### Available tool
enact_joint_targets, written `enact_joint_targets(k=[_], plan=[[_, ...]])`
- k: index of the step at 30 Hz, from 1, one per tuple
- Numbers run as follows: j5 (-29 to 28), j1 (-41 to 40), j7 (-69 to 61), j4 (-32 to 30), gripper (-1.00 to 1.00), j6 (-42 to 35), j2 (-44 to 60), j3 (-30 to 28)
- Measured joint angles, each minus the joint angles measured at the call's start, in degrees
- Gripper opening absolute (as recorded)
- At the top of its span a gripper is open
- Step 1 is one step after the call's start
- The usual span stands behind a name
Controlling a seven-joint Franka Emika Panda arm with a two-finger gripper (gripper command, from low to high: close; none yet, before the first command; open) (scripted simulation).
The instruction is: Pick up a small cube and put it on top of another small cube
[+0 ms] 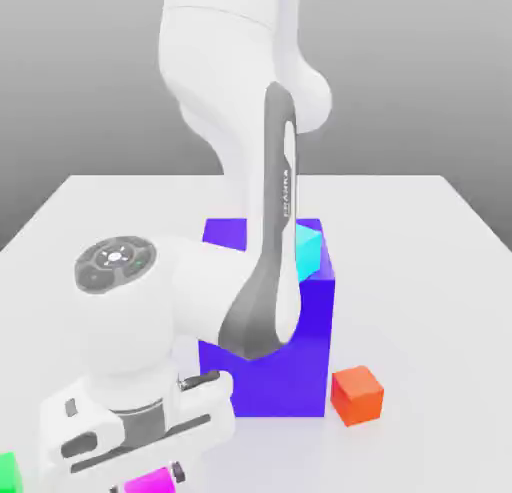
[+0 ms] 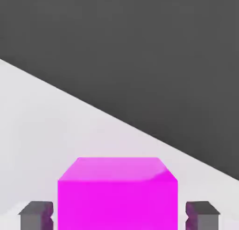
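A magenta small cube point(image 2: 117, 196) rests on the white table point(image 2: 37, 145), also seen as a sliver point(image 1: 150, 479) under my hand at the exterior view's bottom left. My gripper point(image 2: 119, 215) straddles it, and the dark fingertips point(image 2: 35, 215) sit open, with a clear gap at each of its two sides. An orange small cube point(image 1: 357, 395) lies on the table toward the exterior view's right. A green cube point(image 1: 8, 473) peeks in at the bottom left edge.
A large blue-violet block point(image 1: 300, 331) stands mid-table just behind my hand, with a cyan cube point(image 1: 308, 251) at its top, partly hidden by the arm. The table's edge point(image 2: 140, 126) runs beyond the magenta cube, with dark floor past it.
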Motion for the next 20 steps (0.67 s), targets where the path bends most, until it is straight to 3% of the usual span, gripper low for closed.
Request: enact_joint_targets(k=[3, 7, 13, 16, 17, 20], plan=[[0.2, -0.1, -0.2, 0.1, -1.0, 0.3, 0.4, 0.2], [-3.9, 2.4, 2.9, -1.6, -1.0, -5.2, -6.8, -3.4], [-2.5, -5.0, 7.9, 8.4, -1.0, -16.0, -6.1, -11.0], [1.0, -8.1, 6.8, 11.1, -1.0, -14.3, -1.1, -10.3], [2.2, -9.0, 6.1, 11.5, 1.0, -12.8, 0.8, -9.4], [2.2, -9.0, 6.1, 11.5, 1.0, -12.8, 0.8, -9.4]])
